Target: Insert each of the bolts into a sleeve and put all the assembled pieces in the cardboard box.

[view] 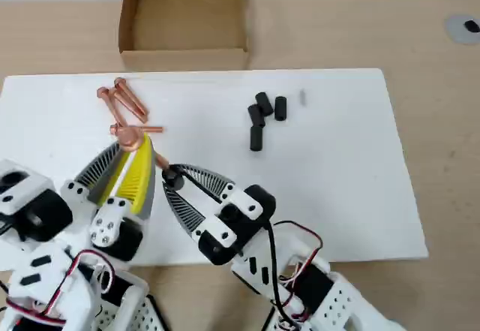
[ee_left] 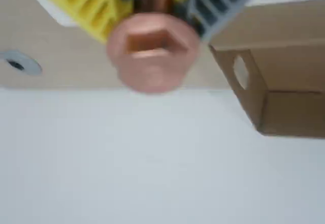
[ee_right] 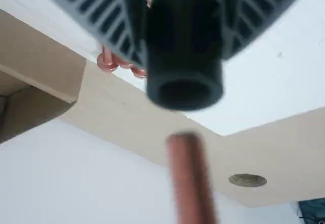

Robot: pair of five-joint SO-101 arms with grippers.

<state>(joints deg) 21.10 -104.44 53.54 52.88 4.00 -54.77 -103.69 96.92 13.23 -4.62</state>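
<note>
While the left gripper clamps a copper bolt, the right gripper grasps a black sleeve, bolt tip near the sleeve's mouth.

You see the left gripper with one bright yellow finger and one grey finger, both with a pattern of dark slanted slots. The bolt between them is copper pink, the same as the loose bolts in the upper left of the high view. The right gripper has two dark grey fingers with the same slotted pattern. The sleeve in it is plain black, like the loose sleeves in the upper middle. The cardboard box at the top is plain brown. The sheet is plain white, on a table of light wood colour. The arms are white with black parts.
</note>
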